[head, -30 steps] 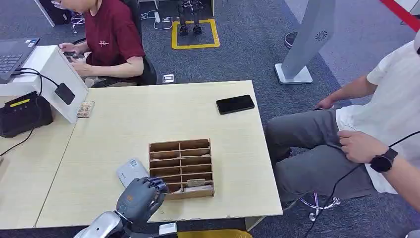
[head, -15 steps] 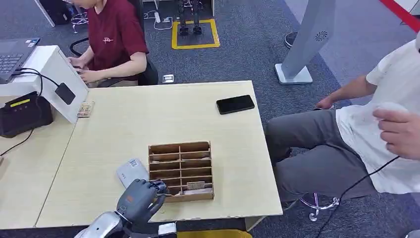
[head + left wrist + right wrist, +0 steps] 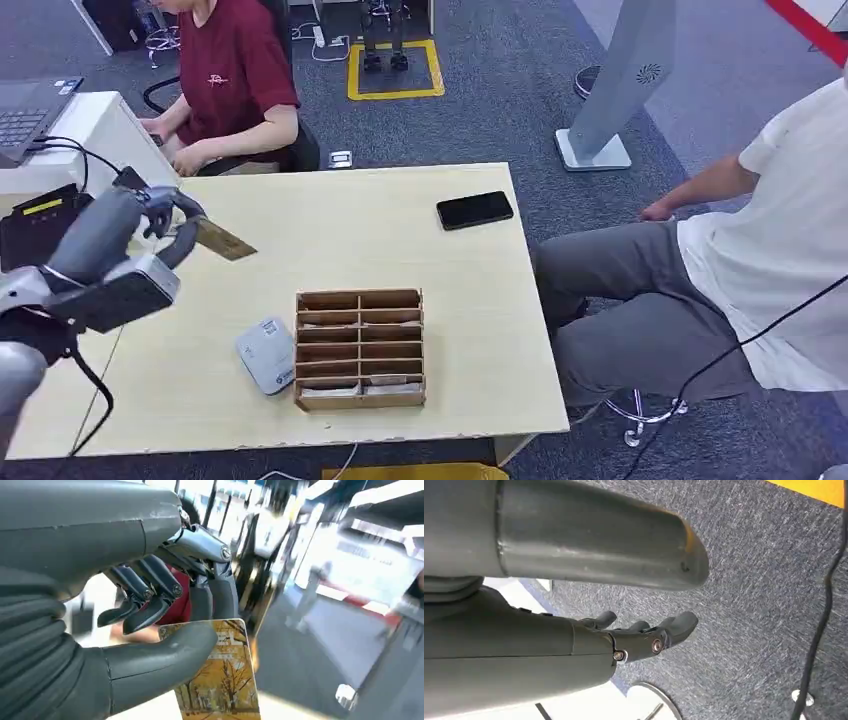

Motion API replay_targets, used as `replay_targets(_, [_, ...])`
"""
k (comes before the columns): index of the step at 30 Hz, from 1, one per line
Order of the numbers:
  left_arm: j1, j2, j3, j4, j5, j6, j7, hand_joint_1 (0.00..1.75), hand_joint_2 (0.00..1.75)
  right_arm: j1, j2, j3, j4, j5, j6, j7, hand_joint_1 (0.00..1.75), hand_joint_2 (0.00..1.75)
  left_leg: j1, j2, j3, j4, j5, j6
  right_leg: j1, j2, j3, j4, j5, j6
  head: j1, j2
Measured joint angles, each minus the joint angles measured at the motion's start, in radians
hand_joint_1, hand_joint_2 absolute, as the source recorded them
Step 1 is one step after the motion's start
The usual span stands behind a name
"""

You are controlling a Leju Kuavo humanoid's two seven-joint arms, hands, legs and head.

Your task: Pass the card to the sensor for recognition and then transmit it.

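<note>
My left hand (image 3: 150,215) is raised over the table's left side and pinches a card (image 3: 225,240) with a yellow autumn-tree picture between thumb and fingers. In the left wrist view the card (image 3: 220,680) sticks out past the thumb (image 3: 165,655). The hand hangs just in front of a small black pad (image 3: 128,178) on the slanted white box (image 3: 100,125), which it partly hides. The wooden card box (image 3: 360,348) with several slots stands near the front edge, with a small white device (image 3: 268,355) beside it. My right hand (image 3: 644,635) hangs over the carpet, fingers loosely extended, holding nothing.
A black phone (image 3: 475,210) lies at the table's far right. A black terminal (image 3: 40,215) with a cable sits at the left. A person in a red shirt (image 3: 235,70) sits behind the table; another in white (image 3: 790,230) sits at the right.
My left hand has risen from the wooden box at the front edge to the table's left side, now holding the card. The person at the right has moved a hand out of view.
</note>
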Motion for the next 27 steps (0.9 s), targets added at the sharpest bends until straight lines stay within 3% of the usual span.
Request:
replay_targets(4, [-0.119,0.034,0.046,-0.011,0.038,-0.02,0.028,1.75,1.75,0.0,0.0,0.0,0.0,0.0,0.0,0.0,0.0,0.0,0.0,0.0,0.0,0.0,0.0,0.0,0.0,0.0,0.0,0.0,0.001,0.0,0.001,0.0])
replay_targets(11, [-0.164,0.056,0.066,-0.021,0.014,0.012,0.057,1.75,1.75,-0.001,0.0,0.0,0.0,0.0,0.002,0.008,0.0,0.0,0.0,0.0,0.0,0.0,0.0,0.0,0.0,0.0,-0.001,0.0,0.0,0.0,0.001,0.0])
replay_targets(15, [-0.141,0.055,0.068,0.007,-0.263,0.144,0.104,1.75,1.75,-0.001,0.0,0.0,0.001,0.0,0.003,0.023,0.0,0.0,0.0,0.0,0.0,0.0,0.0,0.0,0.0,0.0,-0.001,0.0,0.0,0.0,0.001,0.0])
replay_targets(20, [-0.104,-0.001,0.068,0.179,-0.686,0.357,0.188,1.75,1.75,-0.009,0.0,0.002,0.001,0.0,0.001,0.026,0.0,0.0,0.0,0.0,0.0,0.0,0.0,0.0,-0.001,0.0,-0.001,0.0,0.001,0.0,0.001,0.0])
replay_targets(23, [-0.108,-0.053,0.068,0.326,-0.798,0.437,0.229,1.75,1.75,-0.015,0.0,0.011,0.001,0.0,0.001,0.031,0.0,0.0,0.0,0.0,0.0,0.0,0.001,0.0,-0.001,0.0,-0.001,0.0,0.001,0.0,0.001,0.0])
replay_targets(27, [-0.136,-0.098,0.068,0.494,-0.854,0.484,0.249,1.75,1.75,-0.018,0.0,0.028,0.002,0.0,0.001,0.034,0.0,0.0,0.0,0.0,0.0,0.0,0.001,0.0,-0.001,0.001,-0.001,0.0,0.002,0.0,0.001,0.0])
